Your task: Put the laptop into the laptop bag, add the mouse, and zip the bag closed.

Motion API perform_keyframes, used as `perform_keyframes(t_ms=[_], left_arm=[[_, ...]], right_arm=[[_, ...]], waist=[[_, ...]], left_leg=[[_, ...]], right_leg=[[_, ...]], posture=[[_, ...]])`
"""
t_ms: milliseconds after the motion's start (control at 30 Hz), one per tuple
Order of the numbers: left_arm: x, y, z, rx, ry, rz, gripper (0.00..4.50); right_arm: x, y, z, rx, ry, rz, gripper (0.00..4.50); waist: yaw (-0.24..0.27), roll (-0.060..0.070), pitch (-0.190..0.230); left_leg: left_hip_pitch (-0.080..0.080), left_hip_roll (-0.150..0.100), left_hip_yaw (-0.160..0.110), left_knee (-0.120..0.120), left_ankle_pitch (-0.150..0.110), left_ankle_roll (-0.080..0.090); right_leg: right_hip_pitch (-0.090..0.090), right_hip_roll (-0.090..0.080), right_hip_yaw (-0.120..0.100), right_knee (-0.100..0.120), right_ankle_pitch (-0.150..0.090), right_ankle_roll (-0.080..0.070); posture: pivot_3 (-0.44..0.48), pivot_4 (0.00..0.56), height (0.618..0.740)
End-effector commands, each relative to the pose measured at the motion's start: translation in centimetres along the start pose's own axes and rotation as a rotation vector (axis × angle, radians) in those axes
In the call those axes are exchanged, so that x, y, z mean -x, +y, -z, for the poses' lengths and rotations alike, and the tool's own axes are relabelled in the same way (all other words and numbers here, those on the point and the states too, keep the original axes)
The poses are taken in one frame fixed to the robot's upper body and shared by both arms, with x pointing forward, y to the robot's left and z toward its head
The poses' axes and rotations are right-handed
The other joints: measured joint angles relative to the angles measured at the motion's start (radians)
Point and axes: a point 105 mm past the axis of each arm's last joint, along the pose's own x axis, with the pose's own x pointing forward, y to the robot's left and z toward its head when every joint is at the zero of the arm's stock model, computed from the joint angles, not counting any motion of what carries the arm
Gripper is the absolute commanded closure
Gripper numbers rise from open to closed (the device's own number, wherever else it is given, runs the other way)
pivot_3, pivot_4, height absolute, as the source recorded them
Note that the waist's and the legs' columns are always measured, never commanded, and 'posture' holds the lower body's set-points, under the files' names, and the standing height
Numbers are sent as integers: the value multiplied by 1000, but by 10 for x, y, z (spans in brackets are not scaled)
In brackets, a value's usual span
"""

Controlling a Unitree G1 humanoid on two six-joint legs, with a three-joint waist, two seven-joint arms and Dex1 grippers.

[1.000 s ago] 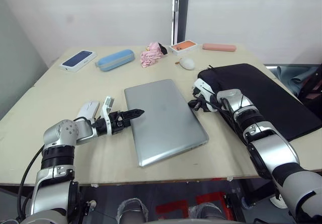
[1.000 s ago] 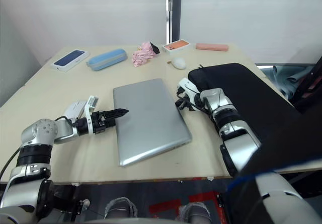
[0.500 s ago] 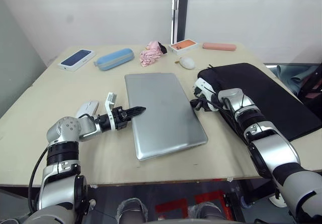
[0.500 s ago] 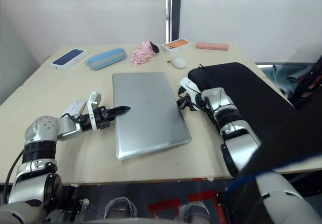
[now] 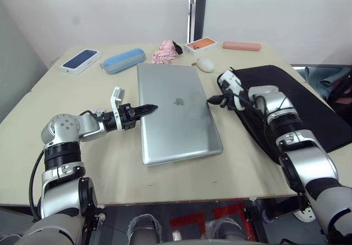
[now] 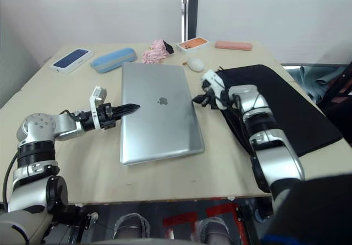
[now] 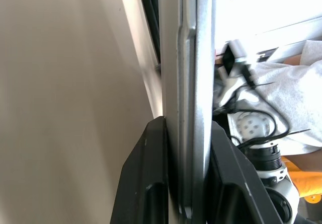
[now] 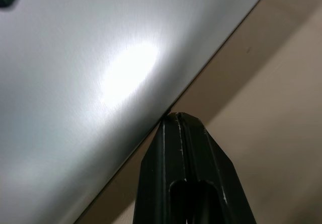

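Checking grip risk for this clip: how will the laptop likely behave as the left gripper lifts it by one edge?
The laptop looks like a rigid metal slab, so it should stay flat, not sag. Its smooth, shiny lid may slip between the left gripper fingers. Clamped only at one edge, it will probably droop or pivot.

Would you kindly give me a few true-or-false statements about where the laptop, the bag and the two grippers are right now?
1. The left gripper is shut on the laptop edge. True.
2. The laptop is inside the laptop bag. False: the left gripper holds it up, beside the bag.
3. The right gripper is shut, its tip at the laptop's edge. True.
4. The blue case lies on the laptop. False: it lies on the table beyond it.
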Motion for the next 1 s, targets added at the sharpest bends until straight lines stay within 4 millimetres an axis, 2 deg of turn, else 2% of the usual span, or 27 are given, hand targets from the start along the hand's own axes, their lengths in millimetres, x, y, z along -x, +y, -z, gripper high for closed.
perform_keyframes(t_ms=[33, 100, 200, 267, 333, 367, 500, 567, 667, 767, 867, 1000], left_arm=[[4, -38, -14, -101, -45, 136, 4210], [3, -41, -16, -102, -56, 137, 4211], [1, -55, -21, -104, -88, 198, 4211], [0, -62, -27, -97, -118, 230, 4211], [-2, -66, -35, -74, -156, 236, 4211], [-3, -66, -38, -63, -171, 236, 4211], [-7, -66, -53, -9, -242, 217, 4211], [-8, -66, -54, 2, -249, 212, 4211], [-11, -65, -46, -7, -208, 199, 4211], [-9, -58, -42, -15, -184, 151, 4211], [7, -49, -46, -19, -168, 83, 4211], [19, -47, -45, -30, -121, 43, 4211]], right_arm=[[47, 7, -61, 58, -206, 12, 4500], [75, 9, -75, 59, -271, 55, 4500], [126, 16, -70, 45, -254, 153, 3699], [154, 27, -60, 53, -214, 213, 3046], [179, 39, -54, 38, -197, 277, 2230], [187, 42, -52, 26, -192, 312, 2039], [214, 49, -34, -59, -165, 420, 673], [219, 51, -28, -89, -161, 442, 673], [218, 68, -15, -60, -105, 433, 673], [216, 70, -6, -4, -50, 480, 673], [206, 61, 9, -42, 7, 523, 673], [190, 48, 13, -33, 21, 569, 673]], waist=[[9, 0, 1], [19, -1, 2], [37, -2, 3], [59, -3, 4], [56, -3, 4], [59, -3, 5], [51, -2, 5], [40, -2, 5], [37, -2, 5], [35, -2, 5], [27, -2, 5], [20, -1, 5]], left_leg=[[-1, 0, -1, -2, 0, 0], [-1, 0, -2, -2, 0, 0], [-2, 0, -5, -3, 0, -1], [-2, 0, -7, -3, -1, -1], [0, 0, -7, -3, -1, -2], [0, 0, -7, -2, -1, -2], [3, 0, -8, 0, -5, -8], [8, 0, -6, 0, -7, -11], [9, 0, -6, 0, -7, -12], [7, 0, -7, 0, -7, -12], [6, 0, -7, 0, -7, -11], [7, 0, -7, 0, -7, -12]], right_leg=[[0, 0, -1, -2, 0, 0], [0, 0, -3, -4, 0, -1], [3, 0, -6, -7, 0, -1], [5, 0, -7, -8, 0, -1], [8, -1, -8, -9, 0, 0], [8, -1, -8, -9, 0, 0], [11, -1, -7, -6, 0, 1], [15, -1, -5, -7, 0, 1], [15, -1, -5, -6, 0, 1], [14, -1, -6, -7, 0, 2], [14, -1, -6, -7, 0, 2], [13, 0, -6, -6, 0, 2]], posture=[[0, 150, 740], [0, 150, 740], [0, 150, 740], [0, 150, 740], [0, 150, 740], [0, 150, 740], [0, 150, 740], [0, 150, 740], [0, 150, 740], [0, 150, 740], [0, 150, 740], [0, 150, 740]])
